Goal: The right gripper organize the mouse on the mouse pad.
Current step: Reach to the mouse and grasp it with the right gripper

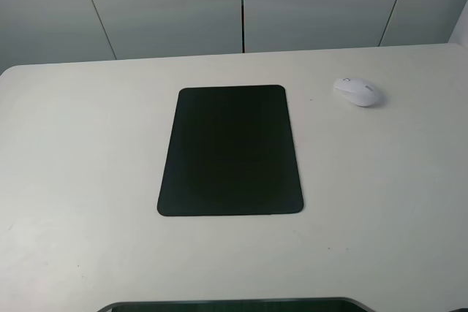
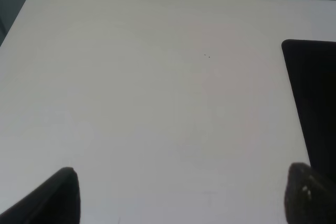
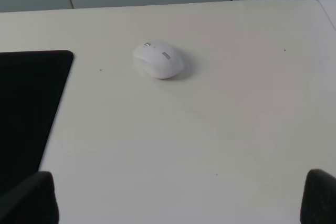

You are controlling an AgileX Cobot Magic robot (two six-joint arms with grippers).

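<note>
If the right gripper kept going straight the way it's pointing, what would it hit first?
Likely the white mouse, almost dead ahead of the open right gripper with nothing between. If it angles downward, bare table may come first; depth is unclear.

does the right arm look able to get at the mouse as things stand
Probably yes. In the right wrist view the mouse sits alone on bare table ahead of the open right tool, beside the pad and apart from it, with nothing between.
</note>
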